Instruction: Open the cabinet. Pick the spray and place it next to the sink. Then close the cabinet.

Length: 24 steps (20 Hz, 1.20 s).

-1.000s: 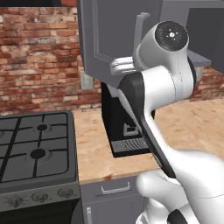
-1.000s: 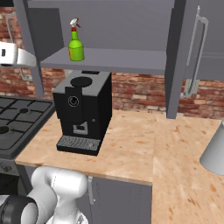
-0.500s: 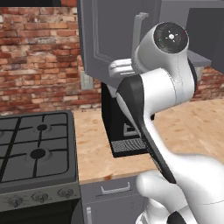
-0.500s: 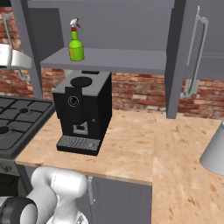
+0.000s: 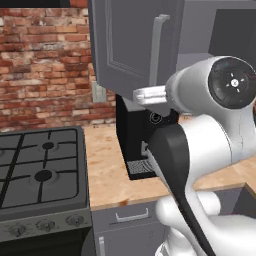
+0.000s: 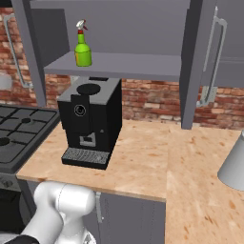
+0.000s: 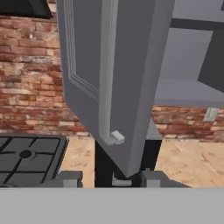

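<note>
The spray (image 6: pixel 83 45) stands upright on the inner shelf (image 6: pixel 124 65) of the cabinet (image 6: pixel 192 62), whose doors are swung open. Below it a black coffee machine (image 6: pixel 90 121) sits on the table (image 6: pixel 147 159). The tool (image 7: pixel 108 178) is released, its fingertips apart, just beside the left door's handle (image 7: pixel 107 74).

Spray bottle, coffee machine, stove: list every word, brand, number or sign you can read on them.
None can be read.
Spray bottle: no label text can be made out; too small.
Coffee machine: round dial and front panel carry no readable marks.
Stove: knobs show no readable numbers or symbols.
</note>
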Tool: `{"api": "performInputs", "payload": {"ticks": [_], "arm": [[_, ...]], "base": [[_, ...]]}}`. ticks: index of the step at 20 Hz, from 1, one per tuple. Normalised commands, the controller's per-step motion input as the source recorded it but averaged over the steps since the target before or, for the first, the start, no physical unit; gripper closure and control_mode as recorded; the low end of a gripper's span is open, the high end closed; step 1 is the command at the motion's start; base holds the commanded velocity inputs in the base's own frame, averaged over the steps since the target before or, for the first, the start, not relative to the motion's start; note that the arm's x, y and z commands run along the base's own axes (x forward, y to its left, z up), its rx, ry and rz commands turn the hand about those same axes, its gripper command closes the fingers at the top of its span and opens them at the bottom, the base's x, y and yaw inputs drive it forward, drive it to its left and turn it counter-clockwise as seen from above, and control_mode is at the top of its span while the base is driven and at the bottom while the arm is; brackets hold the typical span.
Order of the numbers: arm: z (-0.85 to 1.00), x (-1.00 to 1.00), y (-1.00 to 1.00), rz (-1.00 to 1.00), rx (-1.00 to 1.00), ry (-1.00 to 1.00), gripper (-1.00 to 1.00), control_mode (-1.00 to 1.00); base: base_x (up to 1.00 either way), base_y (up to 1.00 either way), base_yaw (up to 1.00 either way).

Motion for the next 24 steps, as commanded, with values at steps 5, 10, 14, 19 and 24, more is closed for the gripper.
{"api": "performInputs", "payload": {"ticks": [5, 10, 14, 19, 24], "arm": [[0.00, -0.58, -0.53, -0.03, 0.00, -0.20, -1.00, -1.00], [0.00, -0.21, -0.89, -0.11, 0.03, -0.12, -1.00, -1.00], [0.00, 0.01, -0.94, -0.21, 0.13, 0.00, -1.00, -1.00], [0.03, 0.17, -0.58, -0.21, 0.38, 0.00, -1.00, -1.00], [0.11, 0.30, -0.29, -0.09, 0.52, 0.02, -1.00, -1.00]], "base": [[0.00, 0.00, 0.00], [0.00, 0.00, 0.00], [0.00, 0.00, 0.00], [0.00, 0.00, 0.00], [0.00, 0.00, 0.00]]}}
